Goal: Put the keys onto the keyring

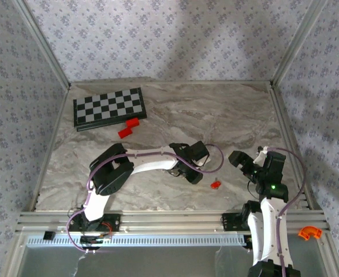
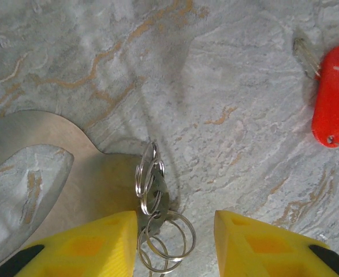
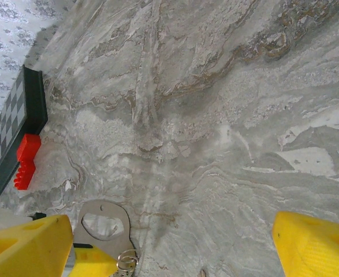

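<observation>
**Current state.** The left claw [image 2: 175, 218] is spread. Its yellow fingers [image 2: 94, 248] straddle the split rings [image 2: 150, 173] attached to the keyring [image 2: 94, 179], a flat silvery loop lying near the centre of the desk [image 2: 227, 86]. Nothing is pinched. Whether the left finger touches the rings cannot be told. The right claw [image 3: 169, 222] is spread wide and empty, to the right of the keyring. The key [image 2: 334, 95], with its red tag, lies flat on the desk just right of the left claw. It is apart from the rings and sits between the two claws.

**Hazards from this state.**

1. Ring slip. The rings are thin, round and loosely stacked. A closing pinch may squeeze them out sideways or send them skating over the smooth desk.
2. Wrong grip. The fingers may clamp several coils together, leaving no split free to take the key.
3. Loop drag. The flat loop follows the rings, so any lift or tug will likely shift its pose.
4. Key pickup. The key lies low, so fingertips may push it away rather than lift it.
5. Collision. Both claws must work close together at the rings.
</observation>
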Tool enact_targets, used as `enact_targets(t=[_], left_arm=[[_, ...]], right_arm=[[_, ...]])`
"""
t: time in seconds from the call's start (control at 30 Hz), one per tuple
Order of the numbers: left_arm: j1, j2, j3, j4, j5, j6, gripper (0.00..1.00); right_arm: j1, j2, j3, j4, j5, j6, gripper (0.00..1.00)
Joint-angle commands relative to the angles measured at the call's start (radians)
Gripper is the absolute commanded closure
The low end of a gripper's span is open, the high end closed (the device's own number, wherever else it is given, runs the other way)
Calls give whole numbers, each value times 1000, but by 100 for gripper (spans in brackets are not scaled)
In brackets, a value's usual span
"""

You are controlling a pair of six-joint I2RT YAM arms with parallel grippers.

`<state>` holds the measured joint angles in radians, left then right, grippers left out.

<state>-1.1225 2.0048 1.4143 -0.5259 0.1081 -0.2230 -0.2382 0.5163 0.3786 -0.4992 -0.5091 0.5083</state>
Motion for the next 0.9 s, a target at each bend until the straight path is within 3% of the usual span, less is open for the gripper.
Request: enact_targets(t=[0.0, 0.87], left_arm=[[-9, -5, 15, 3, 11, -12, 61], [-44, 15, 68, 4, 60, -7, 62]], right_arm=[[-7, -12, 29, -25, 12, -12, 9], [-10, -5, 40, -23, 29, -18, 8]])
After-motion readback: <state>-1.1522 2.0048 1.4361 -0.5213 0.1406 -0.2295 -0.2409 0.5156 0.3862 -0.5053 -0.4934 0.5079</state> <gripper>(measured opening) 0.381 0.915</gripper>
